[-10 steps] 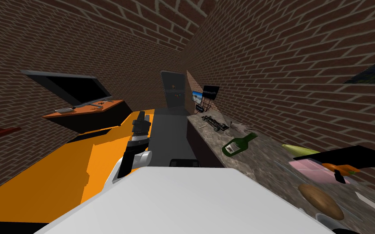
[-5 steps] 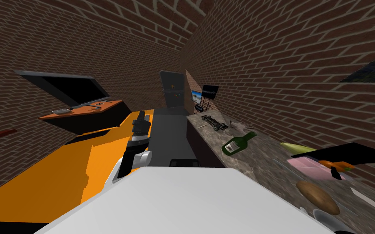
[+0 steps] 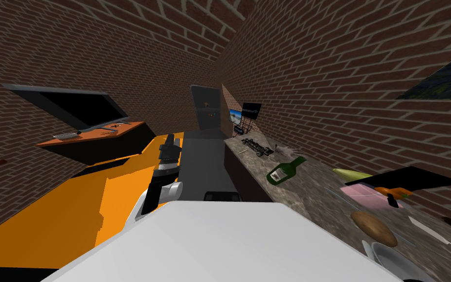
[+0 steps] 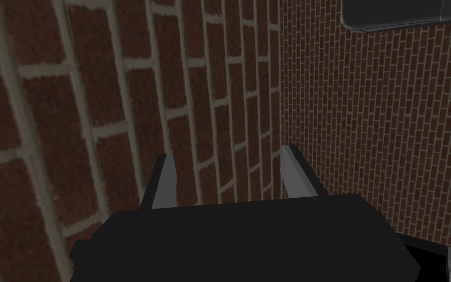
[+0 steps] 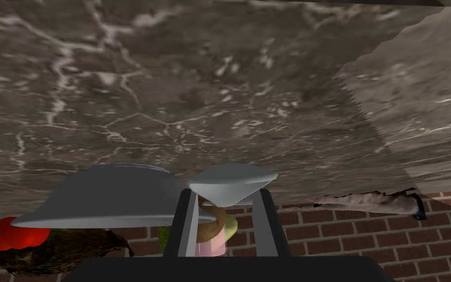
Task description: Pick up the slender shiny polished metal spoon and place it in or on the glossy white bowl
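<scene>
In the right wrist view my right gripper (image 5: 225,192) has its fingers drawn in on a small light grey scoop-shaped piece, the spoon (image 5: 232,180), at their tips. Just beside it a wide, shallow, pale bowl (image 5: 117,196) rests on the marbled counter (image 5: 219,88). The head view shows that bowl (image 3: 383,254) at the counter's near end, low on the right beside my chest. My left gripper (image 4: 227,154) is open and holds nothing. It is raised in front of my left shoulder (image 3: 170,144), facing a brick wall.
The counter (image 3: 307,196) runs along the right brick wall. On it are a green bottle (image 3: 285,170), a toy car (image 3: 258,147), a pink board (image 3: 373,196), a brown potato (image 3: 373,227) and a knife (image 3: 430,232). An orange floor (image 3: 48,210) and a TV stand (image 3: 92,134) are on the left.
The whole head picture has shifted: the counter's things slid left and up and more of the bowl shows, so I have moved. My left arm holds its pose.
</scene>
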Tool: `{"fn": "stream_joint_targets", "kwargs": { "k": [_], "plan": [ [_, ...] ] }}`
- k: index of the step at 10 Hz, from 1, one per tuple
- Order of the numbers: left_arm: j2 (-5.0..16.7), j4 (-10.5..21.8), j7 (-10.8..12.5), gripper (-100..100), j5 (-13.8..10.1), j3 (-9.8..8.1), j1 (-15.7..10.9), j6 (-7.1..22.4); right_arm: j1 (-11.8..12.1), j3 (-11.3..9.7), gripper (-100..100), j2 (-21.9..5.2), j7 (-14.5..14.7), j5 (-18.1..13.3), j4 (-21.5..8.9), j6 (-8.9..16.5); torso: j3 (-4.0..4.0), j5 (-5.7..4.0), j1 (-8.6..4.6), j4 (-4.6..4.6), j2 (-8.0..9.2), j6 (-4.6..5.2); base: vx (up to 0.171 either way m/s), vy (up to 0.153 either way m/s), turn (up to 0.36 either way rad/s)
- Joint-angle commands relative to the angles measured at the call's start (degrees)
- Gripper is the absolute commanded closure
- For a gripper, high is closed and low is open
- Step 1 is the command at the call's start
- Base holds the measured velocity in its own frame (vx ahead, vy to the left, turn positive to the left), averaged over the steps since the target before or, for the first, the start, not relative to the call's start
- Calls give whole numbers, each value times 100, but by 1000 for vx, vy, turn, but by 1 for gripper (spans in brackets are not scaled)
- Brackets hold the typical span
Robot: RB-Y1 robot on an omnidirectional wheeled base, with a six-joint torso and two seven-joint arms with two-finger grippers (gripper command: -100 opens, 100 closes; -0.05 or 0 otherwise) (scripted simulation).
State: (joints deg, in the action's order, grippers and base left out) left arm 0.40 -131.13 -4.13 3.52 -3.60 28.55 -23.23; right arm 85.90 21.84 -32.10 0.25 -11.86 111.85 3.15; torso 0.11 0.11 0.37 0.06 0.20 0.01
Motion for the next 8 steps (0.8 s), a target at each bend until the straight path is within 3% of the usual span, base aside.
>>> {"fn": "stream_joint_targets", "kwargs": {
  "k": [1, 8],
  "plan": [
    [0, 0, 0, 0, 0, 0, 0, 0, 86, 189, 100, -118, -46, 81, 176, -10, 0, 0, 0, 0, 0, 0, -21, 45, -41],
    [0, 0, 0, 0, 0, 0, 0, 0, 539, 1022, 100, -431, -266, 320, 725, -47, 1, 0, -5, -2, 4, 1, -25, 23, -34]
  ]
}}
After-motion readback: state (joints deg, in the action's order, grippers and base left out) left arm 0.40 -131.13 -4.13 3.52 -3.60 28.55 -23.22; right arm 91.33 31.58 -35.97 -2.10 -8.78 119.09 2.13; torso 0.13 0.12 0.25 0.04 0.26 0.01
